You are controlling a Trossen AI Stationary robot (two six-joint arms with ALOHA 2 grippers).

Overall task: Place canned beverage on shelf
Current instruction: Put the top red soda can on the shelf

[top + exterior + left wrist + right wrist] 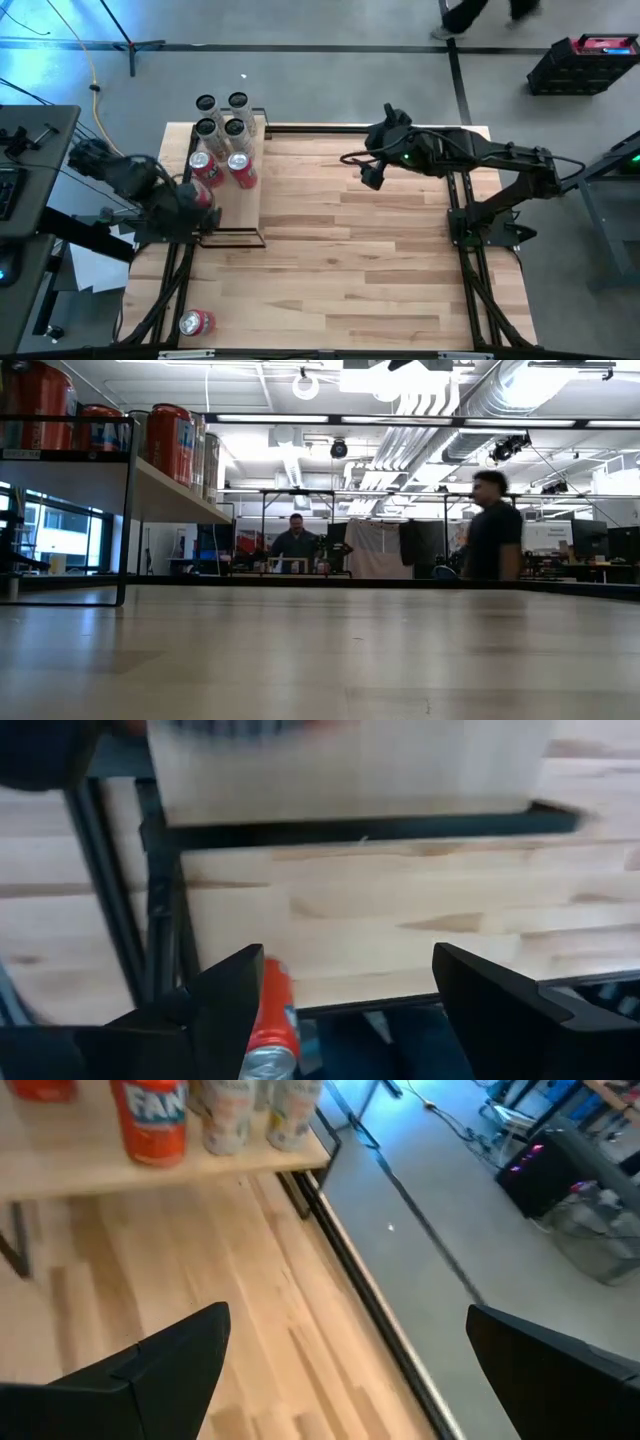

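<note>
High view puts the red aluminium can (196, 322) standing upright at the near edge of the tabletop, well apart from the narrow pale-wood shelf with its thin black frame (248, 205), whose far end holds six upright cans. The left gripper (196, 213) hangs beside the shelf's near end with its fingers spread and nothing between them, so the can stands toward the table's front from it, long axis vertical. The right gripper (372, 176), wide open and empty, waits well off on the shelf's other side, so the left arm looks the nearer one for the pick.
</note>
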